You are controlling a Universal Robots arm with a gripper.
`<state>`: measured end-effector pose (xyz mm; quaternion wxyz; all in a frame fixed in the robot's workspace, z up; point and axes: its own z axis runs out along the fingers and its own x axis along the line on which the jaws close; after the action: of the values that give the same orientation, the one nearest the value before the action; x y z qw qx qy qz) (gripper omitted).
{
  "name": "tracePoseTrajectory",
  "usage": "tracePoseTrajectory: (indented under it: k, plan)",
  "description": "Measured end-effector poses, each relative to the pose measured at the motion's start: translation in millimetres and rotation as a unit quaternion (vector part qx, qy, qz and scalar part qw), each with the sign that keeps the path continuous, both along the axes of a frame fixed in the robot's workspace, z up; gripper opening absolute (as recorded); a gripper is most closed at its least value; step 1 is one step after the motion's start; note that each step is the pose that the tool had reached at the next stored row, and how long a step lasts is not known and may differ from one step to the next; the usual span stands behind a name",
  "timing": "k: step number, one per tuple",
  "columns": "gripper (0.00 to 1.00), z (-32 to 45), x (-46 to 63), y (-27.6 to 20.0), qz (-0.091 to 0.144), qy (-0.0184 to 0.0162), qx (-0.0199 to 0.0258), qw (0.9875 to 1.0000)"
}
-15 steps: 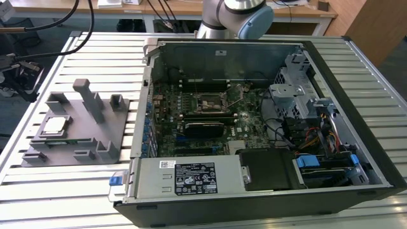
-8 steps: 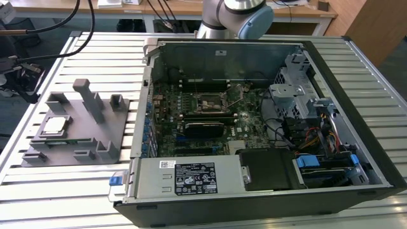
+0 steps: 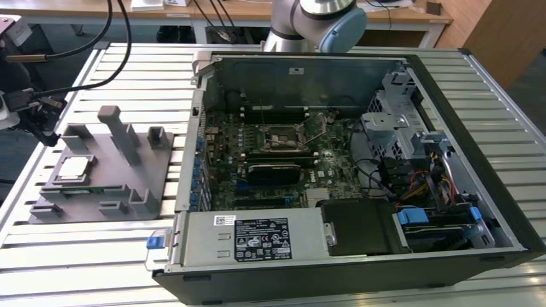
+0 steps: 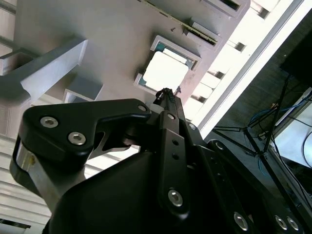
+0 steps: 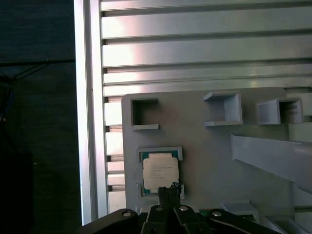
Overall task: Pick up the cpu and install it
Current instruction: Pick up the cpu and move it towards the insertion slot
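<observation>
Exterior view first: the cpu (image 3: 73, 167) lies flat in a shallow square recess of the grey fixture plate (image 3: 102, 185), near the plate's corner on the exterior view's left. The plate rests on the slatted tabletop (image 3: 128, 77). The open computer case (image 3: 358, 160) stands just beside the plate, on the exterior view's right.

In both wrist views the pincer (image 5: 169, 187) hangs over that same recess. Its dark tip (image 4: 165, 92) lines up with one edge of the cpu (image 5: 160, 171). The tip hovers above the chip, not touching it. The pincer is clenched, with nothing in it (the tip reads as one narrow dark shape).

As for progress, I judge the job to be at its very start. The chip sits level in the plate's recess, its bright metal top (image 4: 165, 69) facing up and not lifted. The socket (image 3: 286, 137) on the board inside the case, well apart from the plate, appears to hold no chip. So the pick-up is not yet done, and the carry and the fitting remain.
</observation>
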<state>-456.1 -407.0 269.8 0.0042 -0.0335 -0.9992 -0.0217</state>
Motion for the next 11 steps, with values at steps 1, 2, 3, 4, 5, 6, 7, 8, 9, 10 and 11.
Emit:
tracePoseTrajectory:
  k: [1,2,3,4,5,6,7,8,9,10,11]
  plan:
    - [0.11,0.1,0.0,0.0,0.000,0.0000,0.0000,1.0000]
    - [0.11,0.1,0.0,0.0,0.000,0.0000,0.0000,1.0000]
    - [0.11,0.1,0.0,0.0,0.000,0.0000,0.0000,1.0000]
    - [0.16,0.2,0.0,0.0,0.000,0.0000,0.0000,1.0000]
    - [0.16,0.3,0.0,0.0,0.000,0.0000,0.0000,1.0000]
    - [0.23,0.3,0.0,0.0,0.000,0.0000,0.0000,1.0000]
    - [0.23,0.3,0.0,0.0,0.001,0.0000,0.0000,1.0000]
    - [0.29,0.3,0.0,0.0,0.003,0.0000,0.0000,1.0000]
    - [0.35,0.3,0.0,0.0,0.006,0.0001,-0.0001,1.0000]
    - [0.41,0.2,0.0,0.0,0.010,0.0000,-0.0005,0.9999]
    - [0.47,0.1,0.0,-0.1,0.014,0.0000,-0.0009,0.9999]
